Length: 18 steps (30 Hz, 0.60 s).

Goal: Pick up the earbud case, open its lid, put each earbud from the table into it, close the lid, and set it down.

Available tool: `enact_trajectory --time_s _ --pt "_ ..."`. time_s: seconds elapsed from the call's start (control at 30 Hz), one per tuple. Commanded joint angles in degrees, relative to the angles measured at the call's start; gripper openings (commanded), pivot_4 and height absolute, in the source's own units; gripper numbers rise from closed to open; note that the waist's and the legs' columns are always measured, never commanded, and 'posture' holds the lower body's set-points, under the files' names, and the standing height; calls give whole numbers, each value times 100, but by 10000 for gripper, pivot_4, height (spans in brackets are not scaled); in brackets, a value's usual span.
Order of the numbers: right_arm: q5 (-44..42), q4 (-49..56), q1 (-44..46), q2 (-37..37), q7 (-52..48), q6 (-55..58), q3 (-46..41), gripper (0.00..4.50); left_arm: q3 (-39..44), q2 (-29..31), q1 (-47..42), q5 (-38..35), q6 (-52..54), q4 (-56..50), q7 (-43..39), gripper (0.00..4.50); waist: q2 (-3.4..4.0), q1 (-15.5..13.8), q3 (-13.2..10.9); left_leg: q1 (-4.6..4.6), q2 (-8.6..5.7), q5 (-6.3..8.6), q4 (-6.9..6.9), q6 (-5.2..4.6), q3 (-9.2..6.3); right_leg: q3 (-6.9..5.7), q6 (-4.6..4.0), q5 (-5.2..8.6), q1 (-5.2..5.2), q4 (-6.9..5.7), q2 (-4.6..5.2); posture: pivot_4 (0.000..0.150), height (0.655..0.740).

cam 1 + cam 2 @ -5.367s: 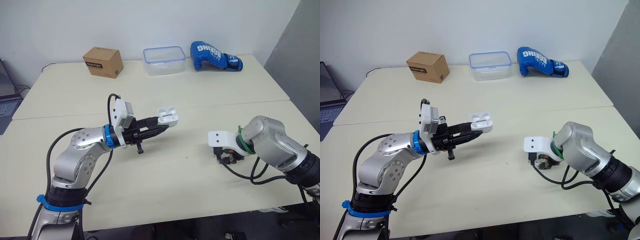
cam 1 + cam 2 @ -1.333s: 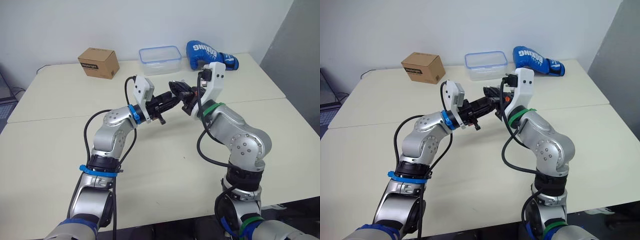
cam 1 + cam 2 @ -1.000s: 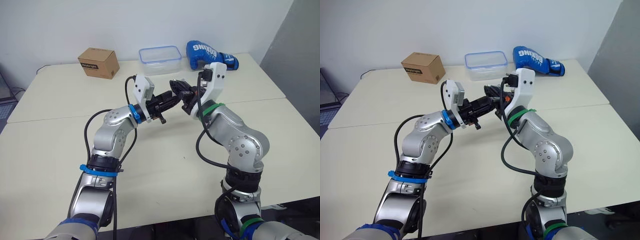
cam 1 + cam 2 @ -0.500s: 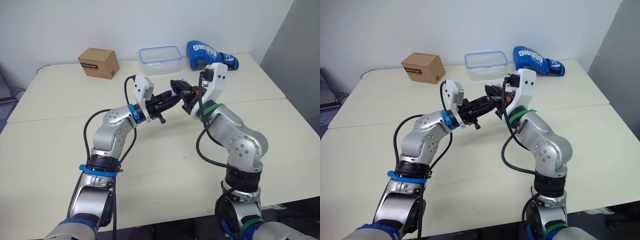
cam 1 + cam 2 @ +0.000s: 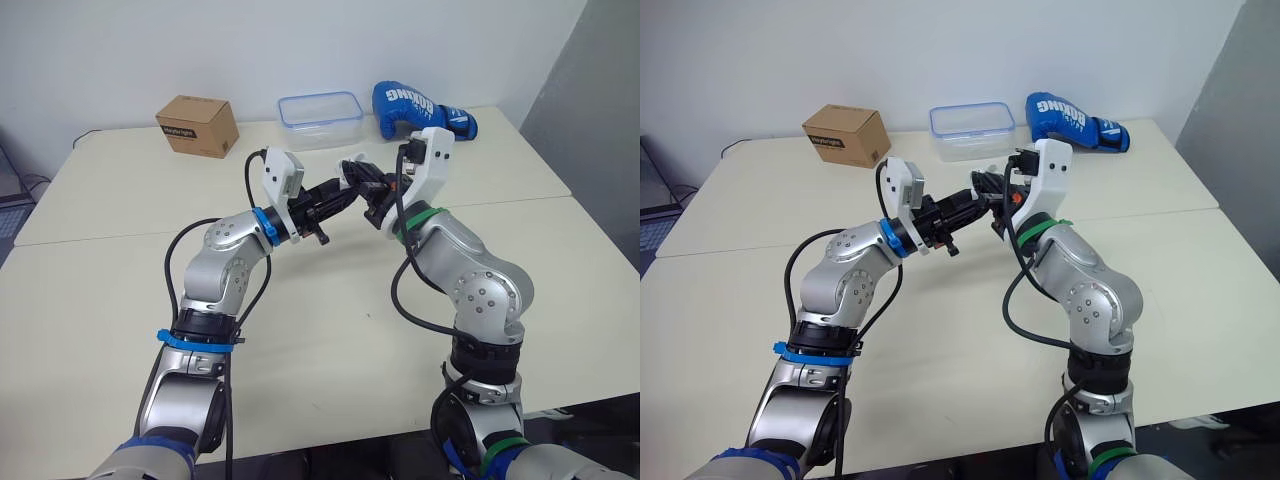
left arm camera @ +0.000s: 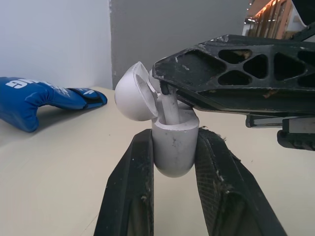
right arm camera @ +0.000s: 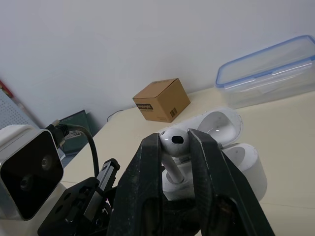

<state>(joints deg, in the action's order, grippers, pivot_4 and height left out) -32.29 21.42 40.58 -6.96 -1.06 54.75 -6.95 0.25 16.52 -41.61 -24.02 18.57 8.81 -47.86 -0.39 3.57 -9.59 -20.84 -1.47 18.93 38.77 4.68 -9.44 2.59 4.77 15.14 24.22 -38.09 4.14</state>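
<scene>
The white earbud case [image 6: 173, 147] is held in the air above the table [image 5: 300, 340], between the two raised arms; it is pinched by its rounded body between the two black fingers of the left gripper [image 6: 174, 140], which are pressed against its opposite sides; its lid [image 6: 133, 93] is swung open and tilted back on the hinge; a white earbud [image 7: 172, 139] is clamped by its head between the fingers of the right gripper [image 7: 174, 141], and its stem is pointed down into the open mouth of the case; the lower end of the stem is seen inside the rim, though whether the earbud is fully seated cannot be told; in the left wrist view the latticed black fingers of the right gripper are seen reaching over the case from one side, right at its rim; in the head views the two grippers are brought tip to tip over the far half of the table, and the case is largely hidden between them; the pale table is made of two tops joined along a seam; along its far edge, by the wall, a brown cardboard box [image 5: 197, 125] is placed on the robot's left, a clear plastic container [image 5: 320, 120] with a blue-rimmed lid is set in the middle, and a blue boxing glove [image 5: 415, 108] is laid to the right; all three are well apart from the grippers
</scene>
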Motion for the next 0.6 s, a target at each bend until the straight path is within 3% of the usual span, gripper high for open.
enact_trajectory --time_s 0.03,0.43,0.6 --pt "-35 107 -46 -73 61 -94 166 4185 52 -75 -215 -105 -91 -275 22 7847 0 0 0 0 0 0 0 0 0 0 0 0 0 0 0 1500 7400" --pt "-15 -54 -39 -58 161 -222 263 4185 31 -134 -317 -89 -121 -208 11 7847 0 0 0 0 0 0 0 0 0 0 0 0 0 0 0 1500 7400" --pt "-6 -20 -121 31 135 -179 330 20430 48 -138 -351 -94 -125 -186 17 7847 0 1 0 0 0 0 0 0 0 0 0 0 0 0 -1 1500 7400"
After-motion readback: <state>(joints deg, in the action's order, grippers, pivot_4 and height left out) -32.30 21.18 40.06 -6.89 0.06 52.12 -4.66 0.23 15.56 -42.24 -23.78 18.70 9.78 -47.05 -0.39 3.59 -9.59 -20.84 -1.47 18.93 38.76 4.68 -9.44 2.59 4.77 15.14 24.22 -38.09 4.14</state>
